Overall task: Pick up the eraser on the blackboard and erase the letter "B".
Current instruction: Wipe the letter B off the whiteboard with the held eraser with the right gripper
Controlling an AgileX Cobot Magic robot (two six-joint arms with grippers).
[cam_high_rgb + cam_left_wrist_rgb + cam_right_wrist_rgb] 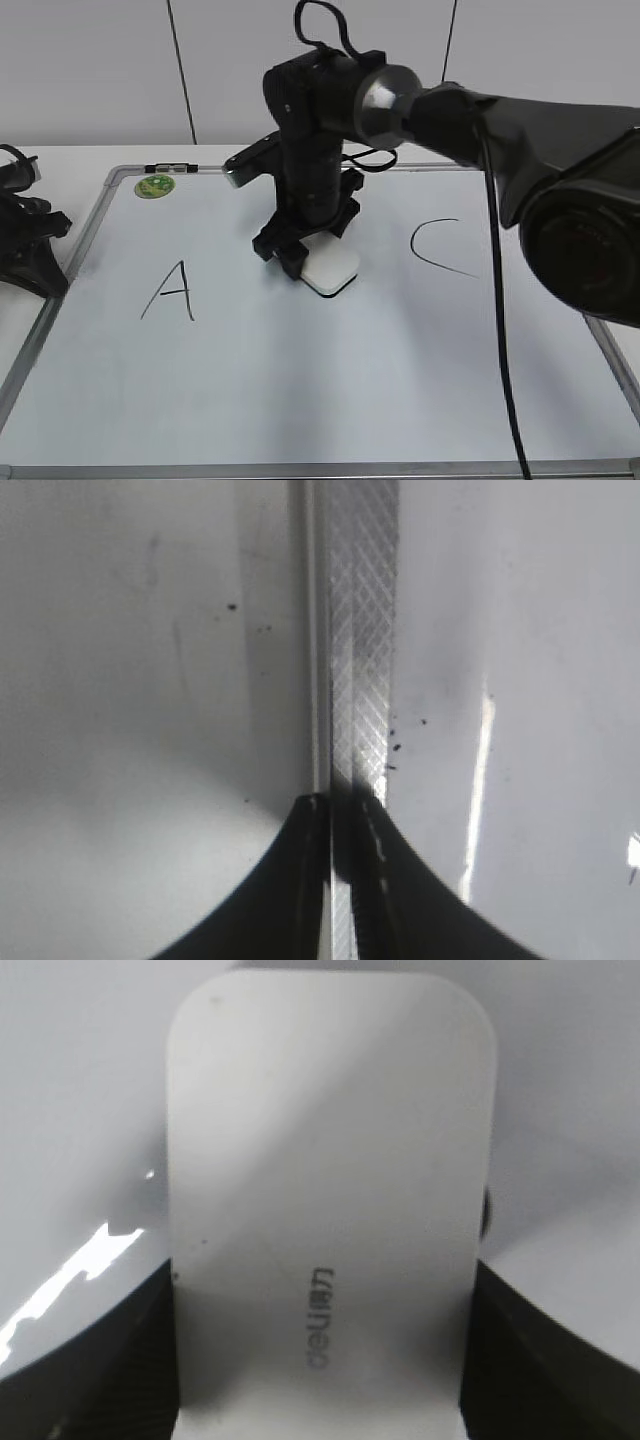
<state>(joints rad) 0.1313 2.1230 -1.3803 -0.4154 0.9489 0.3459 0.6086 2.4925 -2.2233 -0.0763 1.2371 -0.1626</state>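
Observation:
The whiteboard [300, 380] lies flat on the table. My right gripper [308, 250] reaches to its middle and is shut on the white eraser [332, 268], which rests on the board between the black "A" [172, 292] and "C" [440, 248]. In the right wrist view the eraser [330, 1190] fills the frame, grey lettering up, with my jaws [320, 1360] pressed on both its long sides. No letter "B" shows; the spot is covered by eraser and gripper. My left gripper [30, 250] sits at the board's left edge, shut [345, 810] over the metal frame [360, 630].
A round green magnet [155, 185] sits at the board's far left corner. A black marker [172, 168] lies along the far frame. The right arm's body and cable [500, 330] hang over the board's right side.

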